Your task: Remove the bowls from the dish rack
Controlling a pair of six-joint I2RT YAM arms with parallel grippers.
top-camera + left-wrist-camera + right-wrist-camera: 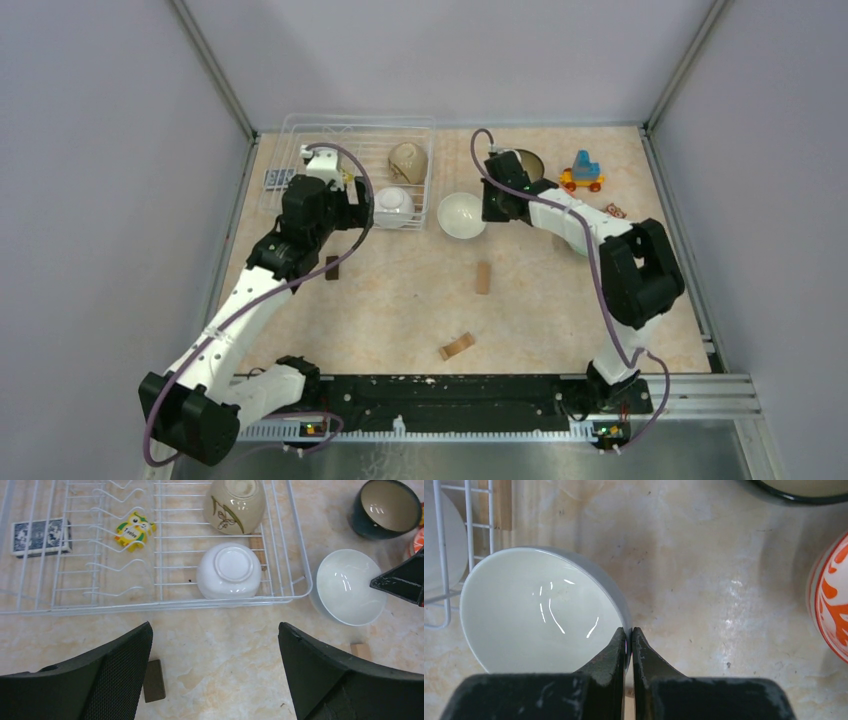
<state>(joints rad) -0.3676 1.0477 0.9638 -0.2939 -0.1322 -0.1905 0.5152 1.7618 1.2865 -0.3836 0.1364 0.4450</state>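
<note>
Though one upright bowl [534,615] already hangs above the desk [225,635] just right of the rack [298,562], its rim pinched in the closed right jaws, an inverted bowl [229,571] and a tan bowl [235,505] lie inside. The inverted one is straight ahead of the wide-open left jaws, the nearer pair.

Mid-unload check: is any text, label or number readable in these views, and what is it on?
Owl figure in the dish rack: small white tag with dark lettering, too blurred to read.
Blue card box: printed pattern only, no legible words.
Tan bowl: painted sprig, no text.
Upright white bowl, rim pinched by the right fingers: blank.
Nothing else shows writing.
</note>
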